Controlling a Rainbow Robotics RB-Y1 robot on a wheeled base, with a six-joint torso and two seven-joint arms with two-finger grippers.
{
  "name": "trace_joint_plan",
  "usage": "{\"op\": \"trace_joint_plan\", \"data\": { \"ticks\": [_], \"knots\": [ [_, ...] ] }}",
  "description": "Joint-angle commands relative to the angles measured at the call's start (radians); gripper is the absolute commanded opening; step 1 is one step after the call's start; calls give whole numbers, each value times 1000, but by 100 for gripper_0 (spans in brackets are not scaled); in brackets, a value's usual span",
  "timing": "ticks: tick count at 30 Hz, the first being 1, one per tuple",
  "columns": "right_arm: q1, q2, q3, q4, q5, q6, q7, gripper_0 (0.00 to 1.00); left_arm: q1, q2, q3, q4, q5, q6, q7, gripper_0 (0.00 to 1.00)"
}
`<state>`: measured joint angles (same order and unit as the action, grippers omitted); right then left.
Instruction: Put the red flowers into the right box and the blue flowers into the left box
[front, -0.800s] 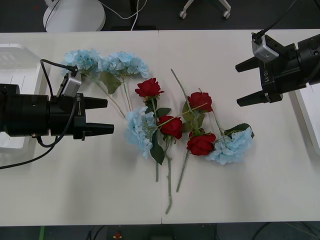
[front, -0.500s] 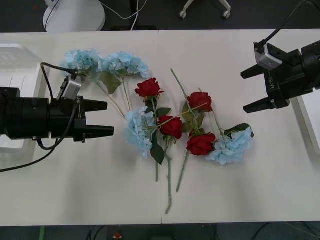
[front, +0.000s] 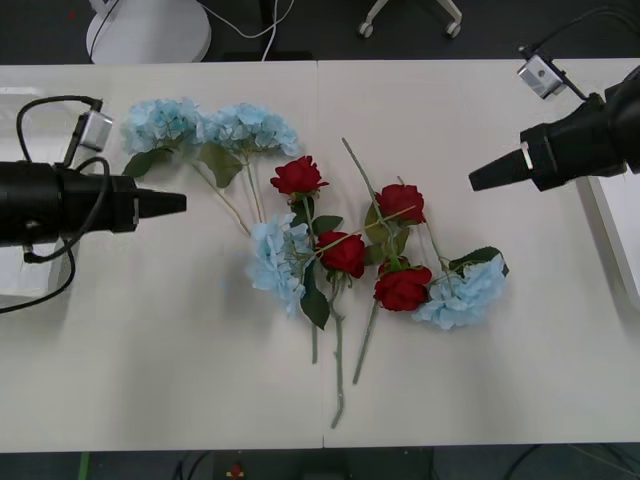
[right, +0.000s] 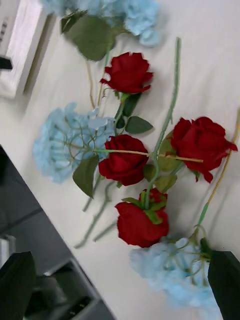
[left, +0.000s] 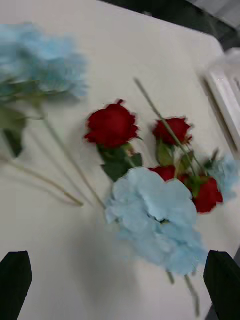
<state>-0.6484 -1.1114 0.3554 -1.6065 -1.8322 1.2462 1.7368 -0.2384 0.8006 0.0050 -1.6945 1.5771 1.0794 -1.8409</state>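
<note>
**Both grippers open and empty beside the heap of flowers**

Nearest the robot, long green stems trail toward the table edge. Above them lie the red flowers, four roses bunched mid-table with stems crossing. Two of the blue flowers lie among them, one touching the roses on the left, one at their right end; two more lie farther back at the left.

The left gripper hovers left of the heap, the right gripper right of it. The wrist views show each one's fingers spread to the corners with nothing held.

The left box sits at the left table edge, the right box at the right edge.
</note>
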Motion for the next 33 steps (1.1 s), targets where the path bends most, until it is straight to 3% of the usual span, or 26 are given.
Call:
{"op": "trace_joint_plan", "data": {
  "ticks": [1, 4, 9, 16, 26, 33],
  "knots": [
    [-62, 27, -6, -23, 64, -27, -240, 100, -90, -4, 49, -27, -201, -9, 288, 100],
    [-65, 53, -6, -18, 120, -45, -536, 100, -137, -44, 46, -25, -378, -6, 512, 100],
    [-80, 85, -6, -12, 192, -51, -993, 100, -239, -129, 1, 27, -675, 56, 712, 100],
    [-83, 117, -7, -44, 268, -42, -1557, 100, -392, -248, -88, 237, -990, 60, 879, 100],
    [-82, 231, -6, -130, 510, 10, -2404, 100, -524, -339, -137, 532, -1134, -52, 925, 100],
    [-80, 306, -1, -122, 643, 116, -2676, 100, -618, -374, -180, 728, -1183, -121, 927, 97]
  ]
}}
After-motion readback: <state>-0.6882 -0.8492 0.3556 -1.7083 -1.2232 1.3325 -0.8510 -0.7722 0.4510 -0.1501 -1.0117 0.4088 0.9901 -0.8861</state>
